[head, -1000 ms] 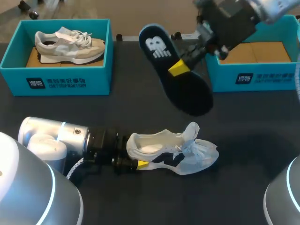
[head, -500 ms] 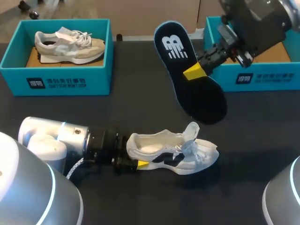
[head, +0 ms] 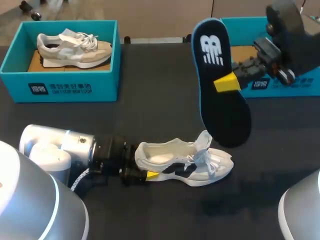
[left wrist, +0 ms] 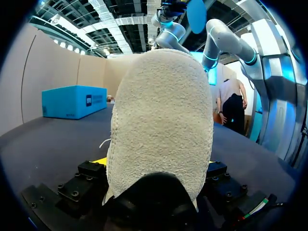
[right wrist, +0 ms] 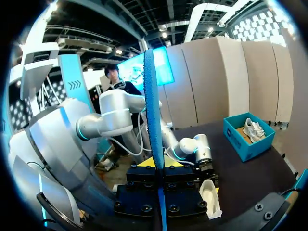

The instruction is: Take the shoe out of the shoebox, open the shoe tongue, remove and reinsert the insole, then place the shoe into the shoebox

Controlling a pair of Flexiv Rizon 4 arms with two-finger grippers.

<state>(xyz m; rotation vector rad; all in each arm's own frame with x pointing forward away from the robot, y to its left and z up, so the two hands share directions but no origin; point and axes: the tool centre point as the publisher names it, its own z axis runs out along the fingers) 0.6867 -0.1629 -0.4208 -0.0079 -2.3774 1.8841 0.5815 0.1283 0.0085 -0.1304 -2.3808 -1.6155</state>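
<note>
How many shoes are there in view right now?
2. A beige sneaker lies in the left shoebox. A white sneaker lies on the table, its heel in the left claw. The right shoebox is partly hidden by the right arm.

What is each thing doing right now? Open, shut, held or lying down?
insole, out, held in the air
white shoe, on the table, heel held
left pincer, shut on white shoe
right pincer, shut on insole
left shoebox, open, beige shoe inside
right shoebox, open
</note>
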